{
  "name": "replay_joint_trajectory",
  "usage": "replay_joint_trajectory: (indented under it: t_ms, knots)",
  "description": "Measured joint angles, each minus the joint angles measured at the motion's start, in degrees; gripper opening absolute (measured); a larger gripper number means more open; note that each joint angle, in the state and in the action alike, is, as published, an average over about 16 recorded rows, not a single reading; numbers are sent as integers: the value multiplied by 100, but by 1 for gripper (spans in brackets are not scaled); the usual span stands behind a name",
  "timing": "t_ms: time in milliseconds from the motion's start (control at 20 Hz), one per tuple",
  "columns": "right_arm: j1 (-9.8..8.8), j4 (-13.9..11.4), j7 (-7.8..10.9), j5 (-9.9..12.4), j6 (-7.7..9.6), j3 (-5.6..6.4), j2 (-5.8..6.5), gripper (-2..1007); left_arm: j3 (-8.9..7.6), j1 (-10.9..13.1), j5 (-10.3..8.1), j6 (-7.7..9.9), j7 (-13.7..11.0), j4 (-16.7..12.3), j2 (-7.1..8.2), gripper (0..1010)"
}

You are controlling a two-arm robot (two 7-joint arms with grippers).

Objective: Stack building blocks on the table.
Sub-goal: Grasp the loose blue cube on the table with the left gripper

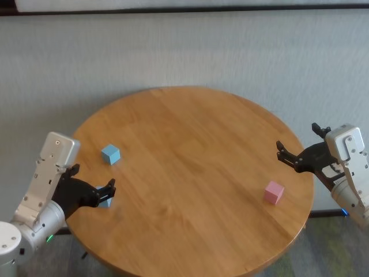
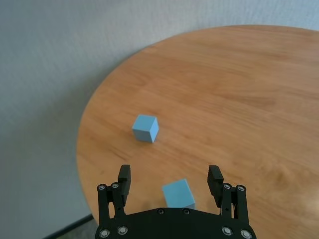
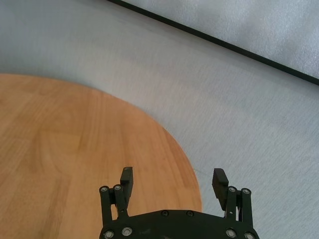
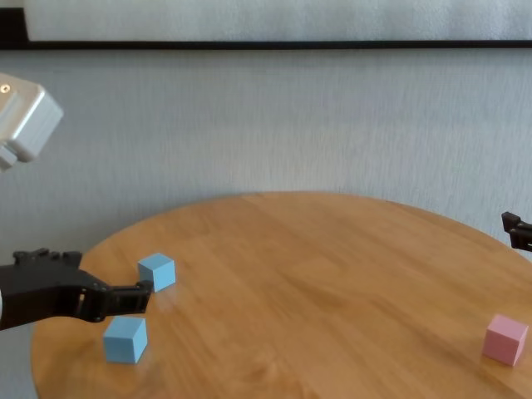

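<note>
Three building blocks lie apart on the round wooden table (image 1: 190, 150). One light blue block (image 1: 110, 154) (image 2: 146, 128) (image 4: 158, 271) sits at the left. A second light blue block (image 2: 178, 193) (image 4: 125, 339) lies nearer the table's front left edge. My left gripper (image 1: 92, 180) (image 2: 170, 175) hangs open just above this second block, its fingers on either side and not touching it. The pink block (image 1: 274, 192) (image 4: 506, 338) rests at the right. My right gripper (image 1: 297, 138) (image 3: 173, 176) stands open over the table's right edge, behind the pink block, with nothing in it.
Light grey floor surrounds the table (image 3: 75, 139), and a dark baseboard (image 3: 214, 42) runs along the far wall. The wood between the blue blocks and the pink one carries nothing.
</note>
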Motion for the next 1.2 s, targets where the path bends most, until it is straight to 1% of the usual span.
replay_joint_trajectory:
  t_ms: [150, 350, 550, 700, 900, 1200]
  knots:
    - [0, 0, 0, 0, 0, 0, 0, 1005, -115, 51, -64, 173, 112, -4, -138, 1000]
    - [0, 0, 0, 0, 0, 0, 0, 1005, -279, 104, -200, 352, 199, 44, -336, 1000]
    - [0, 0, 0, 0, 0, 0, 0, 1005, -416, 125, -345, 477, 232, 139, -535, 1000]
    - [0, 0, 0, 0, 0, 0, 0, 1005, -470, 111, -405, 549, 236, 221, -653, 1000]
    - [0, 0, 0, 0, 0, 0, 0, 1005, -480, 62, -379, 621, 247, 335, -760, 1000]
    - [0, 0, 0, 0, 0, 0, 0, 1005, -431, -24, -230, 684, 224, 494, -828, 1000]
